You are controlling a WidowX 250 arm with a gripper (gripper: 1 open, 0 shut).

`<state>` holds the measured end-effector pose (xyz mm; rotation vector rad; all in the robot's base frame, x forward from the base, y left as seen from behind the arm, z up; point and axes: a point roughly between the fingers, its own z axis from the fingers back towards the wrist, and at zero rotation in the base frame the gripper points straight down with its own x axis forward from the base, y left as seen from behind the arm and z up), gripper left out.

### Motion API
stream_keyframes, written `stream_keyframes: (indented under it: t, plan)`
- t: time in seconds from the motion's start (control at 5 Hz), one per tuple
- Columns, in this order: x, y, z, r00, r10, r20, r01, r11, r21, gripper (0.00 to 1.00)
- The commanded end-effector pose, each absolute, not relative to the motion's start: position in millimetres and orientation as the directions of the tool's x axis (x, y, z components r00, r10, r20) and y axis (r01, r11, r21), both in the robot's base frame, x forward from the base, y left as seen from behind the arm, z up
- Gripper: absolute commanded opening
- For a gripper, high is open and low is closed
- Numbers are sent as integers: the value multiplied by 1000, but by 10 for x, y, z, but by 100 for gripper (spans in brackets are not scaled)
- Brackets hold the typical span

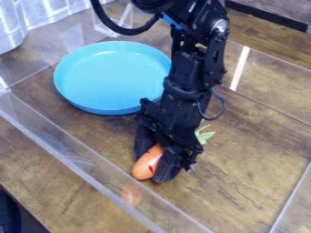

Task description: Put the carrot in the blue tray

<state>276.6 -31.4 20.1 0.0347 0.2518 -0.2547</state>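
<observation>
So the black robot arm (195, 64) comes in from the top of the view and points steeply down at the wooden tabletop (261, 155), with its gripper (159, 164) planted right over the carrot (147, 165). The jaws look clamped tight on the carrot: the black fingers (177, 164) sit on either side of the orange body, and only the rounded orange end pokes out at the bottom between them. A bit of the light green leafy top (205, 136) sticks out on the far side of the gripper, just beside the wrist. The carrot is low on the table surface; I honestly can't tell whether it's resting on the wood or lifted a hair off it. The blue tray (85, 73) sits up and to the left of the carrot, near it but not touching, and its round dish has nothing in it. A clear acrylic wall (73, 150) runs diagonally just in front of the carrot, on the side away from the tray's far rim. Something pale white (10, 32) peeks in beyond the tray at the upper left corner.
</observation>
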Motion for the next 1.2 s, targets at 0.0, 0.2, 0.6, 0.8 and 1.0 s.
stream_keyframes:
  t: [0.0, 0.2, 0.6, 0.8, 1.0]
  plan:
    - [2854, -310, 383, 947, -257, -195, 265, 964, 18, 0]
    - [2857, -294, 402, 946, -261, -195, 270, 963, 24, 0]
    - [2861, -260, 444, 944, -269, -194, 280, 959, 35, 0]
    - [2860, -241, 482, 943, -272, -193, 284, 958, 41, 0]
    - [2860, -219, 536, 943, -273, -191, 287, 957, 50, 0]
